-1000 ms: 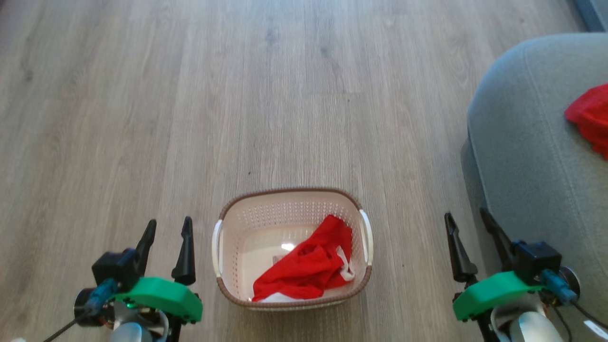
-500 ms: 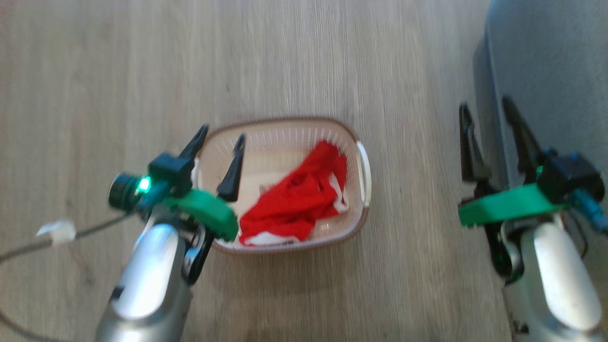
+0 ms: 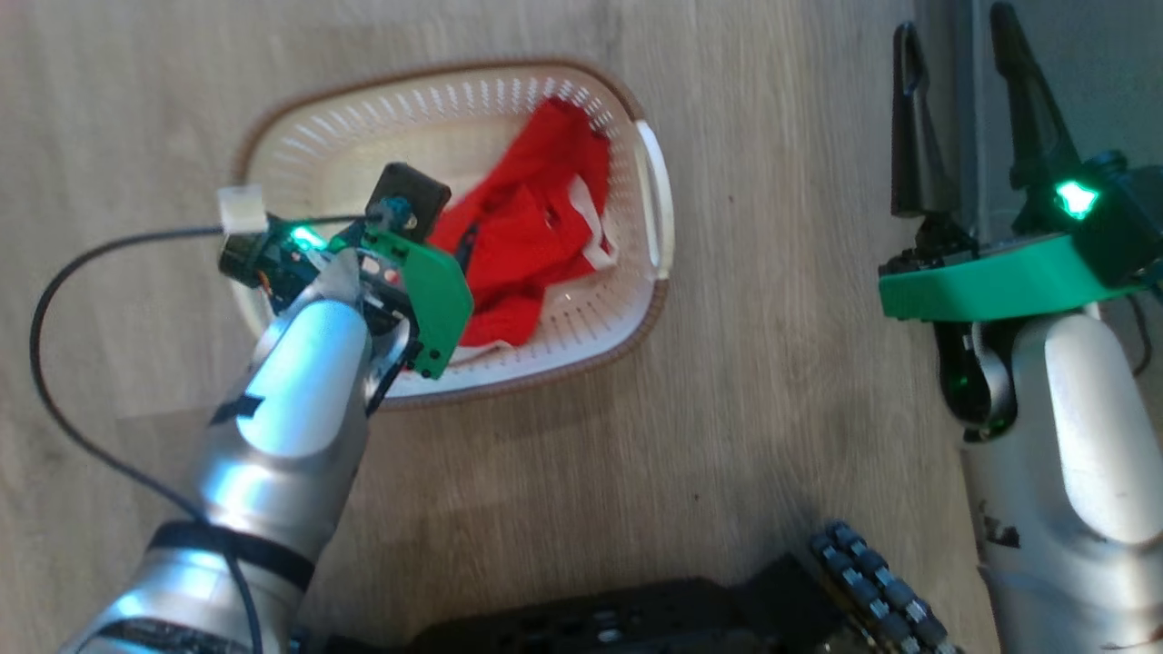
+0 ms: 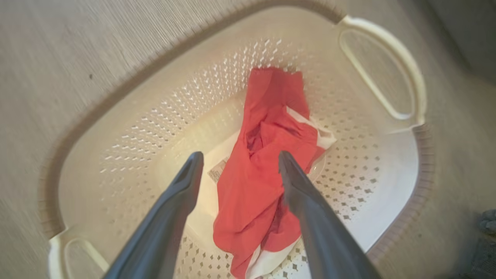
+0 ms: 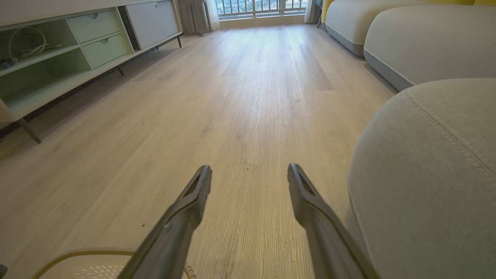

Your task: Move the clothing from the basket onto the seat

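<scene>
Black machinery of the robot's own base (image 3: pixel 636 618) lies along the bottom edge of the head view, on the pale wood-plank floor (image 3: pixel 745 436). From there the silver left arm reaches forward and down over the small cream perforated plastic laundry basket with a brown woven-look rim (image 3: pixel 545 380), a thin black cable (image 3: pixel 54 300) looping off its wrist. In the left wrist view the left gripper (image 4: pixel 240 155) points into the basket with its two long dark fingers spread wide, one on either side of the bright red fabric clothing with white trim (image 4: pixel 263 170). It grips nothing, and whether the tips touch the cloth cannot be told. The clothing lies crumpled on the basket floor, toward the side with the white handle (image 4: pixel 383 66), partly covering a paper label (image 4: pixel 217 170). To the right, well apart from the basket, the right gripper (image 3: pixel 952 23) hangs spread and empty over the floor. It is just beside the rounded, seam-stitched edge of the large grey fabric-upholstered seat (image 5: pixel 426 174). Farther off, the right wrist view shows a low pale-green cabinet with drawers (image 5: pixel 58 50) along the left wall and more pale cushions (image 5: pixel 426 38) toward a window (image 5: pixel 263 6).
</scene>
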You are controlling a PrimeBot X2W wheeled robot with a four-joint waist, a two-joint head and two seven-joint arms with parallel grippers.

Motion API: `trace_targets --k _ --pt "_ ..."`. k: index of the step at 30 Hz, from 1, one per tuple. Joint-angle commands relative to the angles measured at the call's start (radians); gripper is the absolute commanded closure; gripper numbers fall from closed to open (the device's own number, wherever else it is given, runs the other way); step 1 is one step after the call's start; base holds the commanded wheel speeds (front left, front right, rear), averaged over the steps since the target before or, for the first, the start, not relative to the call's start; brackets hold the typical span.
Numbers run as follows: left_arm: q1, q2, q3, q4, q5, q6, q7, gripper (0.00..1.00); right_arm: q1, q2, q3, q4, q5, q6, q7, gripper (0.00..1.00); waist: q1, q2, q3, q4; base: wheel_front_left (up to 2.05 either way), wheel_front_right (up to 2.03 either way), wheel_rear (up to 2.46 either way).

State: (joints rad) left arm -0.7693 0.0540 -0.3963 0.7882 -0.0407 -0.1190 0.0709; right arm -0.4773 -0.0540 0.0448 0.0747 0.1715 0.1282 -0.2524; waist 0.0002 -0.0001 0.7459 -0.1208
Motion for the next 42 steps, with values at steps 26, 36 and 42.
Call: trace_targets --k 26,36,42 --pt "-0.281 0.04 -0.036 0.41 0.033 0.064 0.018 0.0 -0.015 0.004 0.027 -0.108 0.062 0.003 -0.009 0.0 -0.0002 0.0001 0.277 -0.143 0.0 0.0 0.0" --pt "-0.276 0.007 -0.022 0.418 -0.041 0.029 -0.117 1.0 0.003 0.004 -0.006 -0.081 0.063 0.003 -0.009 0.0 -0.0002 0.0001 0.181 -0.113 0.0 0.0 0.0" --pt "-0.224 -0.002 -0.008 0.381 -0.111 0.01 -0.23 1.0 0.043 0.004 -0.032 -0.055 0.037 0.003 -0.009 0.0 -0.0002 0.0001 0.054 -0.052 0.0 0.0 0.0"
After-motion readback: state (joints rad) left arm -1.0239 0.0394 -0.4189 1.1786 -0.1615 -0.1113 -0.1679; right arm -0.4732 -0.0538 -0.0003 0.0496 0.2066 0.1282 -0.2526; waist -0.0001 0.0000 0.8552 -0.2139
